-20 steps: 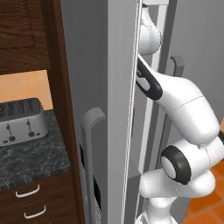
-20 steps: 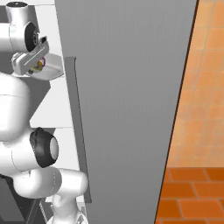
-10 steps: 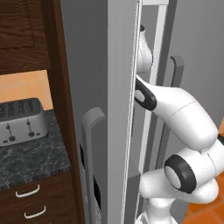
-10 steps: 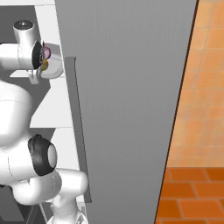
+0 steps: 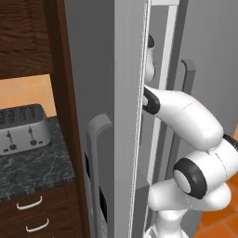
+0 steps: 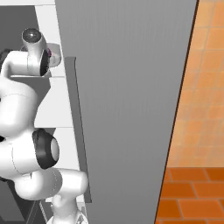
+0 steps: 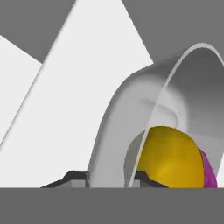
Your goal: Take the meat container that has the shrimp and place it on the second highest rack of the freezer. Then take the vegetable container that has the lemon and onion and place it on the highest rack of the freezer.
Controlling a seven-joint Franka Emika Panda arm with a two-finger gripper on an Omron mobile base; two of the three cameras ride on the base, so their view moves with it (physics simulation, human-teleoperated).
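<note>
Dark finger tips of the gripper [image 7: 111,178] pinched on the thin rim of the vegetable container [image 7: 131,113], one tip outside the wall, one inside. Clear grey container held close to the camera, its rounded wall curving up and over. Inside it, the bright yellow lemon [image 7: 173,159] just past the inner fingertip, with a sliver of the purple-pink onion [image 7: 209,171] touching its far side. Behind the container, slanted white boards of the freezer's inside [image 7: 78,87]; which shelf cannot be told. From the right base view, white arm reaching up into the open freezer [image 6: 127,87], the container [image 6: 53,54] glimpsed beside the wrist near the upper shelves. From the left base view, arm passing behind the door edge; toaster [image 5: 21,128] on the dark stone counter [image 5: 32,167] to the left.
</note>
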